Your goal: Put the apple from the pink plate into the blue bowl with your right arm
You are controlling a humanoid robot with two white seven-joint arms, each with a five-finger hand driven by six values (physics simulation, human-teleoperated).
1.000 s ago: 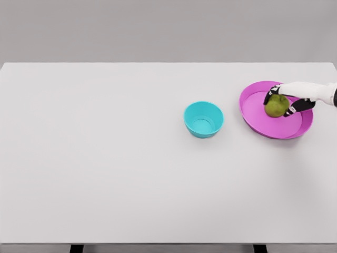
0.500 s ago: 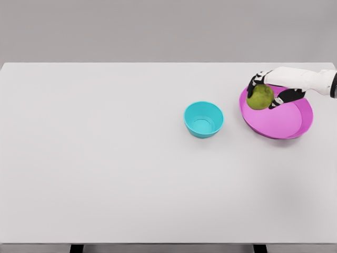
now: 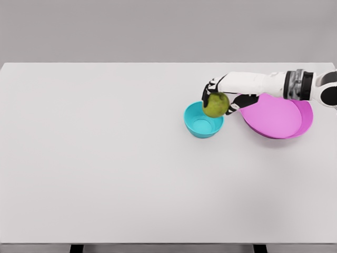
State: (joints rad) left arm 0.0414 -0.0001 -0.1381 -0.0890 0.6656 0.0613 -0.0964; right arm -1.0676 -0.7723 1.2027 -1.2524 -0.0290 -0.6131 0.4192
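Right hand [image 3: 220, 98] grips the green apple [image 3: 216, 104] above the turquoise bowl's [image 3: 200, 126] two-o'clock rim; bowl centre lies toward eight o'clock.

The round, yellow-green, faintly mottled apple [image 3: 216, 104] hangs over the rim at two o'clock of the small, upright, glossy turquoise-blue bowl [image 3: 201, 124], which stands right of the table's centre, with the shallow, round, glossy pink plate [image 3: 279, 117] just beside it at three o'clock.
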